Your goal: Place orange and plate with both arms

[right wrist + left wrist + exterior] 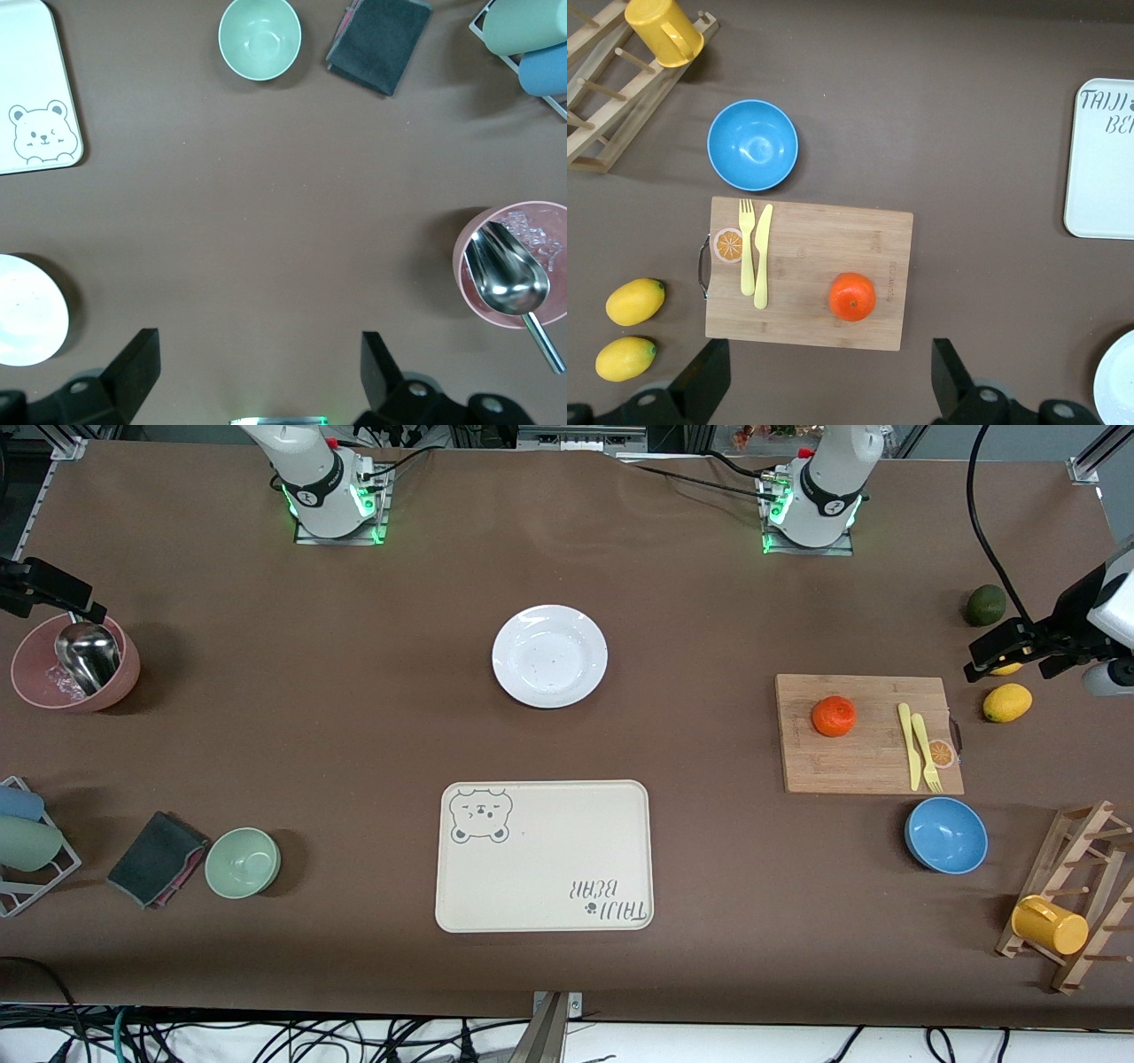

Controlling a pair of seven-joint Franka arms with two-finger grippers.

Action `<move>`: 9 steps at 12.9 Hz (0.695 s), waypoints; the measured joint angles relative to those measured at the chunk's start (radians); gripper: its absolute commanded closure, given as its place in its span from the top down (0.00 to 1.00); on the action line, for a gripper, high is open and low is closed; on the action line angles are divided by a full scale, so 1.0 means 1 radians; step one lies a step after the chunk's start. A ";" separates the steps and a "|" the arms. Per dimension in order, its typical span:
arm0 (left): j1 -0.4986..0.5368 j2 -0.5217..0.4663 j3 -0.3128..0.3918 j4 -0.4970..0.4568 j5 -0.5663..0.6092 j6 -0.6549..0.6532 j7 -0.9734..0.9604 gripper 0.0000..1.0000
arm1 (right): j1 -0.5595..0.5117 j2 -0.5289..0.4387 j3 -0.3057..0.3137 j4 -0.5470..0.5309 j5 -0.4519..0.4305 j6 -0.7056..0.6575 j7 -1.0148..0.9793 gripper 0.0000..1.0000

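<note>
The orange (834, 716) (852, 297) lies on a wooden cutting board (868, 735) toward the left arm's end of the table. The white plate (549, 655) sits empty mid-table, farther from the front camera than the cream bear-print tray (544, 856); its edge shows in both wrist views (1118, 381) (27, 310). My left gripper (997, 654) (830, 376) hangs open and empty high over the table by the lemons, apart from the orange. High over the table near the pink bowl, my right gripper (53, 593) (260, 372) hangs open and empty.
A yellow fork and knife (918, 746) share the board. Two lemons (1006, 702), an avocado (984, 605), a blue bowl (945, 834) and a mug rack (1072, 903) surround it. The pink bowl (75, 662) with a scoop, a green bowl (243, 862) and a cloth (158, 858) lie toward the right arm's end.
</note>
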 measured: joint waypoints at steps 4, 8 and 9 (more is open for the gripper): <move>0.001 0.000 0.002 0.000 0.000 0.000 0.054 1.00 | 0.000 -0.004 0.000 0.001 -0.004 -0.021 0.000 1.00; 0.001 0.002 -0.002 0.000 0.000 0.000 0.059 1.00 | -0.001 -0.006 -0.002 0.001 -0.008 -0.024 0.000 1.00; 0.001 0.003 -0.001 0.000 0.000 0.000 0.059 1.00 | -0.001 -0.006 -0.003 0.001 -0.009 -0.025 0.000 1.00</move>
